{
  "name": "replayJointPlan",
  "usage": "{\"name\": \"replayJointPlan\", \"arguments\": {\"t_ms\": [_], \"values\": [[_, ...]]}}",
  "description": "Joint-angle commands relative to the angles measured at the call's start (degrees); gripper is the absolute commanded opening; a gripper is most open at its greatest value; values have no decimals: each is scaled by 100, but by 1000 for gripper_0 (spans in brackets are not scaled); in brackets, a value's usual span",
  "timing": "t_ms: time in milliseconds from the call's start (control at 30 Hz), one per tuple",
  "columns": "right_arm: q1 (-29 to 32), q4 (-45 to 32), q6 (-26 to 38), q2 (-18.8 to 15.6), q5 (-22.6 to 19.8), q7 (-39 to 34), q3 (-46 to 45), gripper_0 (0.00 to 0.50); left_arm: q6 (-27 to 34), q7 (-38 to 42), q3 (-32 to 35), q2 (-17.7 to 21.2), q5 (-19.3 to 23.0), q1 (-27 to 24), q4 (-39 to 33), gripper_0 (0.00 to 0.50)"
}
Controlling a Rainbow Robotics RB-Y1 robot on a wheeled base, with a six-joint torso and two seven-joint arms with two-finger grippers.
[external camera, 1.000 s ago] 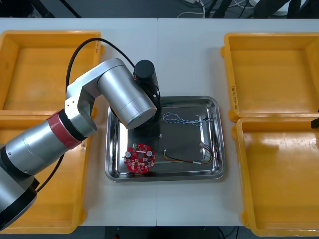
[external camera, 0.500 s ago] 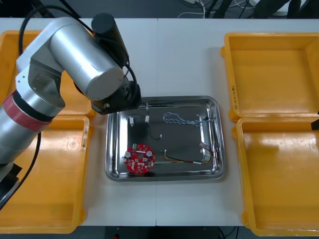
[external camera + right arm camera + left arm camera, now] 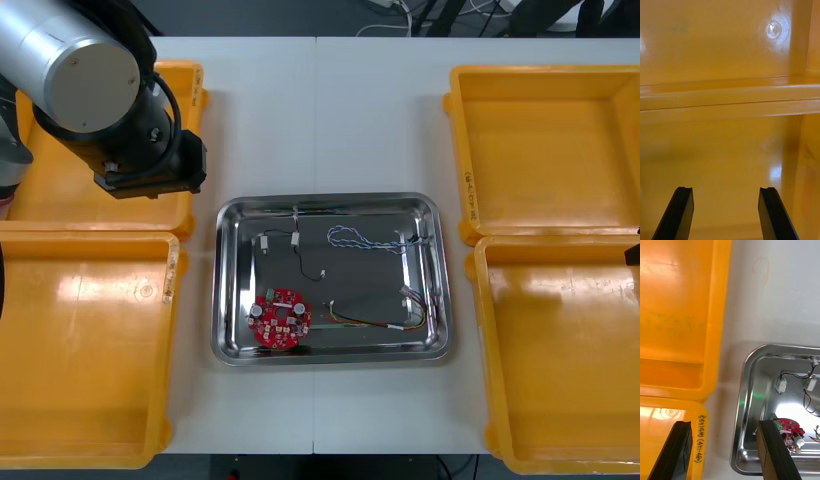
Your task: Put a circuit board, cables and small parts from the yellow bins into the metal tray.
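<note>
The metal tray (image 3: pixel 326 354) lies mid-table and holds a round red circuit board (image 3: pixel 281 318), a twisted blue and white cable (image 3: pixel 360 239), a red and yellow cable (image 3: pixel 378 320) and a black cable (image 3: pixel 298 250) with light plugs. My left arm (image 3: pixel 120 110) hangs over the far left yellow bin (image 3: pixel 60 190). Its gripper (image 3: pixel 728 450) is open and holds nothing, above the table strip between the bins and the tray's rim (image 3: pixel 747 367); the board (image 3: pixel 790 427) and black cable (image 3: pixel 793 375) lie beyond one finger. My right gripper (image 3: pixel 725 213) stands open over a bin floor (image 3: pixel 726 150).
Two yellow bins (image 3: pixel 545 150) stand at the right and a near left bin (image 3: pixel 85 350) at the left; all show bare floors. A bin wall ridge (image 3: pixel 730 99) crosses ahead of the right fingers. A dark bit of the right arm (image 3: pixel 632 250) shows at the right edge.
My left arm has pulled back from above the tray, up and to the left, over the far left bin. The black cable it covered now lies uncovered in the tray.
</note>
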Motion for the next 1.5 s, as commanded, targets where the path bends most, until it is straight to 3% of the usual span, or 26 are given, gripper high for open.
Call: {"name": "replayJointPlan", "arguments": {"t_ms": [33,767,1033,1500], "values": [[66,-148,78,-295,-17,188,-176,500,56,-674,437,399,100,297,-281,500],[66,-148,-125,-40,133,144,-176,500,56,-2352,2186,1146,487,1413,-500,500],[57,-148,-125,83,71,135,-211,500,56,-3029,2757,1137,373,1712,-509,500],[66,-148,-37,197,124,144,-211,500,56,-3609,3170,1146,276,2090,-518,500]]}}
